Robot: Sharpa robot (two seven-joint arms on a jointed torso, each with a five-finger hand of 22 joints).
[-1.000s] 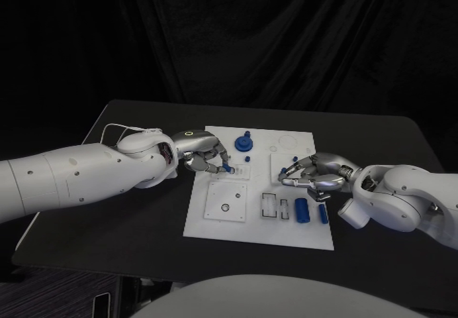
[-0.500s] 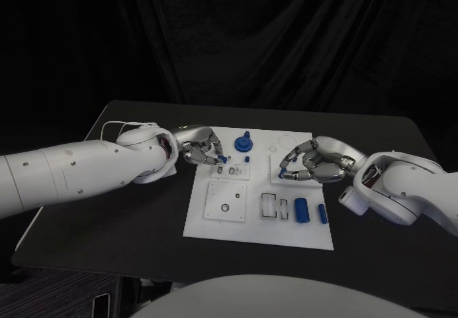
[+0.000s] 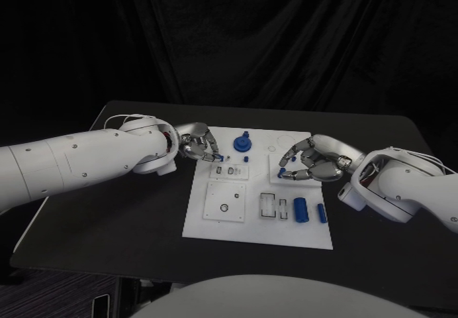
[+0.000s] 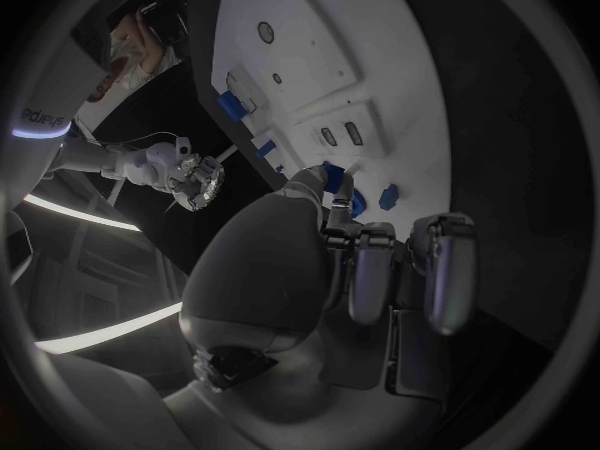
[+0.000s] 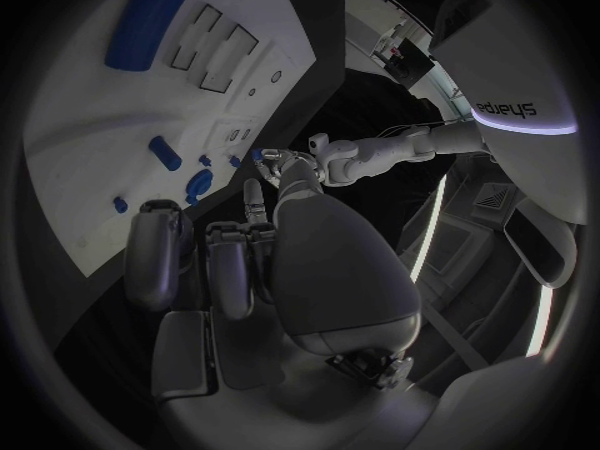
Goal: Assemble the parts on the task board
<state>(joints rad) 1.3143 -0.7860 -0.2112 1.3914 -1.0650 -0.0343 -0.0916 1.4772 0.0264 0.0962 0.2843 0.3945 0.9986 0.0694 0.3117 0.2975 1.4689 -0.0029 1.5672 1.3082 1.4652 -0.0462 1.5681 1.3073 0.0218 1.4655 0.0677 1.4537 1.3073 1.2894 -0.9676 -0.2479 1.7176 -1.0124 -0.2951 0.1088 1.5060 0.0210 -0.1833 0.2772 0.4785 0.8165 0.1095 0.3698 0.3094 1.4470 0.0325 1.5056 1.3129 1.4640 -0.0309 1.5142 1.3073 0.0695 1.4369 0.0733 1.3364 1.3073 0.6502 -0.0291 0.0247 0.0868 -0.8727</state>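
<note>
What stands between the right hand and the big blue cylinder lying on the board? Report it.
Nothing visible does. The right hand sits over the right side of the task board; the blue cylinder lies nearer the robot, with bare white board between them.

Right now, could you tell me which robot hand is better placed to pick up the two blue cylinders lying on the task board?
Right robot hand: it is nearer the blue cylinders; the left is across the task board.

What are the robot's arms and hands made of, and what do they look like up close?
Both arms are smooth, rounded white shells dotted with small dark screw holes. A thin pale cable loops over the left arm's wrist. The left hand and right hand are silver metal with jointed fingers and dark pads.
</note>
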